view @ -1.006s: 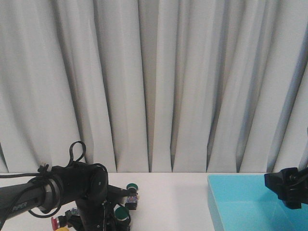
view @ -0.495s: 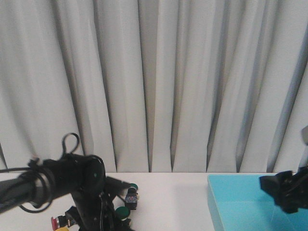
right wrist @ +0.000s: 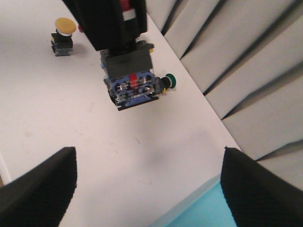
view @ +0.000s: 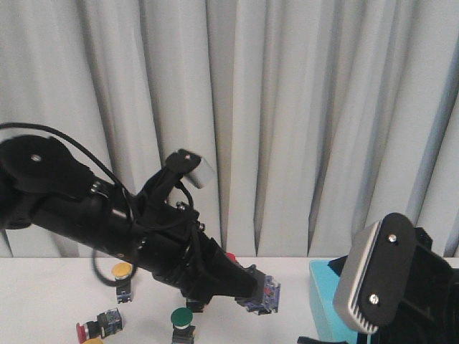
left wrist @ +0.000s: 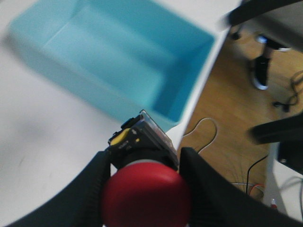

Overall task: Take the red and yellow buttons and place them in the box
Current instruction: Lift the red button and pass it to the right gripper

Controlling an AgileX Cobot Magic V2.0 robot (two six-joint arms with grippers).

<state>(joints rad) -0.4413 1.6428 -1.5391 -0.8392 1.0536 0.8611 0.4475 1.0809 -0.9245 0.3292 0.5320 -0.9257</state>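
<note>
My left gripper [left wrist: 144, 166] is shut on a red button [left wrist: 147, 191], its black fingers [left wrist: 97, 176] clamped on both sides of the cap. In the front view the held button [view: 258, 294] hangs above the table, a little left of the turquoise box [view: 323, 301]. The left wrist view shows the box [left wrist: 118, 52] lying ahead of the button. On the table at the left are a yellow button [view: 122, 271] and another red button [view: 93, 330]. My right gripper [right wrist: 149, 187] is open and holds nothing, above the table beside the box corner [right wrist: 203, 215].
A green-capped switch [view: 181, 319] stands near the front of the table, and another green one [right wrist: 169, 81] lies beyond the held button. My right arm's wrist housing [view: 380, 279] fills the lower right over the box. Grey curtains hang behind the table.
My left arm has risen from the cluster of switches and swung right toward the box with the red button in its grip. The right arm has moved left and come close to the front camera.
</note>
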